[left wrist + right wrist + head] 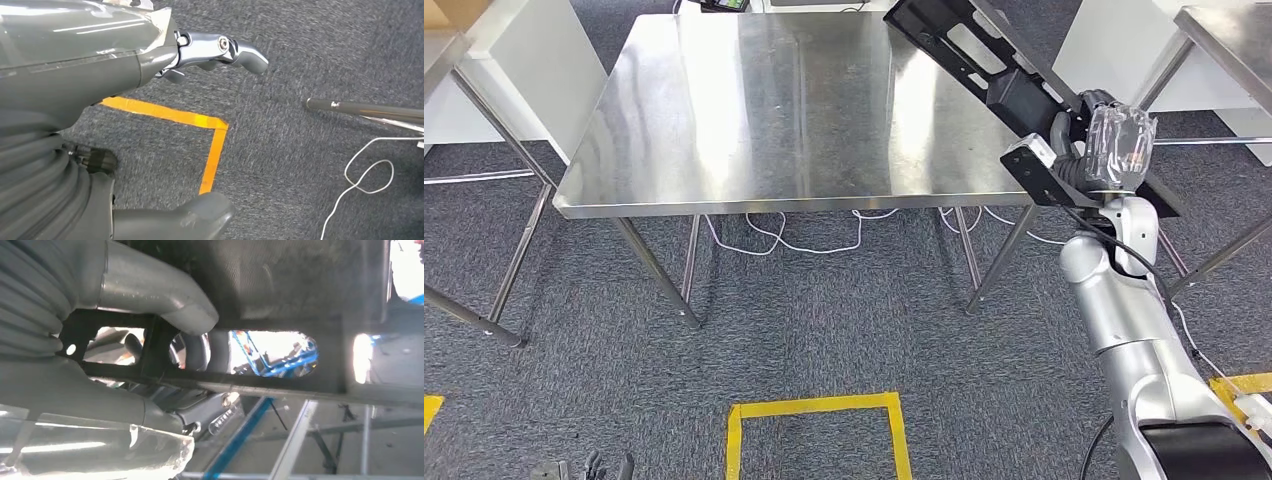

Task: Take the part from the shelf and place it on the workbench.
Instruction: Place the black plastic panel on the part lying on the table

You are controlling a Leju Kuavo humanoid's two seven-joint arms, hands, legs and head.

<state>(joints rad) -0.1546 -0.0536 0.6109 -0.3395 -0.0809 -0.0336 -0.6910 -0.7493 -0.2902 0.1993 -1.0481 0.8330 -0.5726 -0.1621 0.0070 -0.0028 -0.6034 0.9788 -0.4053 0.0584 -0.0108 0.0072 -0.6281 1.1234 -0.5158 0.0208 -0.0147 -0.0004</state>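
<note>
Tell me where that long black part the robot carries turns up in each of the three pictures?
Head view: the black part slants from the top middle down to the right hand, its far end over the steel workbench.
Left wrist view: it is not there; the left hand hangs over carpet.
Right wrist view: the part spans the frame, thumb pressed on it.
Shared landmark: the right hand gripping the part.

A white cable lies in loops on the grey carpet. A square of yellow tape is stuck on the near carpet. White cabinets stand far left.
</note>
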